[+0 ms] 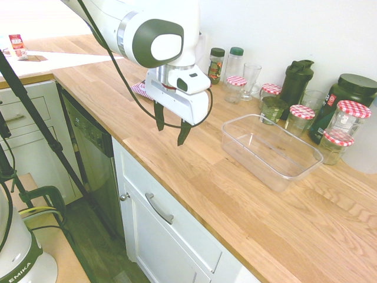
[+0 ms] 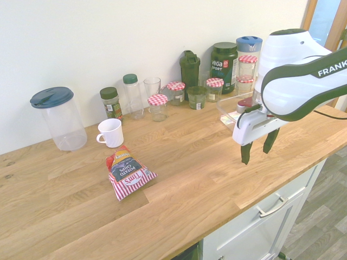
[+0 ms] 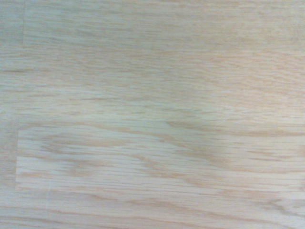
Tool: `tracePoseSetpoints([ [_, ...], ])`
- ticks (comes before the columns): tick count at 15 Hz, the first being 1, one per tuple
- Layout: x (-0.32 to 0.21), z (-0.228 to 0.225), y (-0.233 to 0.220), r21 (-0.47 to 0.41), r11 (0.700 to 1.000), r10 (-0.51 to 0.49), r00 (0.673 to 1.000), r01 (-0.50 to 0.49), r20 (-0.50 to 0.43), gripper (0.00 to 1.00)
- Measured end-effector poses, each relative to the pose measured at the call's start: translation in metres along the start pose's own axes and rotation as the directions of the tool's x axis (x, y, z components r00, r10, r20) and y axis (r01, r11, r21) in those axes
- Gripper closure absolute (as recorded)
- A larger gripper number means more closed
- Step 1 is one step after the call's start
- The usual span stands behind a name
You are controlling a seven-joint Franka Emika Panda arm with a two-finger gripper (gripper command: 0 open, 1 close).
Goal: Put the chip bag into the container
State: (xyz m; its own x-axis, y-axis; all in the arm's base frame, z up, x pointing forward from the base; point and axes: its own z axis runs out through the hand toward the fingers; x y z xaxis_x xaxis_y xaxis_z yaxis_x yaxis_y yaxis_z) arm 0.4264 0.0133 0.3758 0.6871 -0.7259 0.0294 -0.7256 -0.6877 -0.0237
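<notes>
Nothing of the task is done yet, judging by how things lie. From the second exterior view, the chip bag (image 2: 129, 173) lies flat on the wooden counter (image 2: 195, 162), striped end toward the counter's front edge, just at five o'clock of a white mug (image 2: 111, 132). The container (image 1: 270, 150) stands empty, well apart from the bag, close in front of the row of red-checked-lid jars (image 1: 352, 115) and dark bottles along the wall.

The gripper (image 2: 256, 148) hangs above bare wood between bag and tub, pointing straight down, its two dark fingers spread and holding nothing. The wrist view shows only wood grain.

What is left, as I judge it: travel toward nine o'clock in the second exterior view to reach the bag, grasp it, carry it back, and drop it in the tub.

Room is generous. The stretch of counter between bag and gripper is bare, so a level sweep should meet nothing. The mug sits close at the bag's eleven o'clock, and the counter's front edge runs near the bag's striped end; a careless push could nudge it that way.
</notes>
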Motion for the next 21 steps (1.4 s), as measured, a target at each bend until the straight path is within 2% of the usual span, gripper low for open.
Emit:
tracePoseSetpoints([
  [4, -0.004, -0.002, -0.008, -0.003, 1.000, -0.018, 1.000, 0.017, -0.010, 0.00],
  [7, -0.018, -0.013, -0.039, -0.007, 0.999, -0.046, 0.998, 0.046, -0.050, 0.00],
  [15, -0.094, -0.061, -0.172, -0.026, 0.993, -0.120, 0.977, 0.117, -0.179, 0.00],
  [21, -0.108, -0.072, -0.282, 0.024, 0.989, -0.137, 0.977, 0.143, -0.164, 0.00],
])
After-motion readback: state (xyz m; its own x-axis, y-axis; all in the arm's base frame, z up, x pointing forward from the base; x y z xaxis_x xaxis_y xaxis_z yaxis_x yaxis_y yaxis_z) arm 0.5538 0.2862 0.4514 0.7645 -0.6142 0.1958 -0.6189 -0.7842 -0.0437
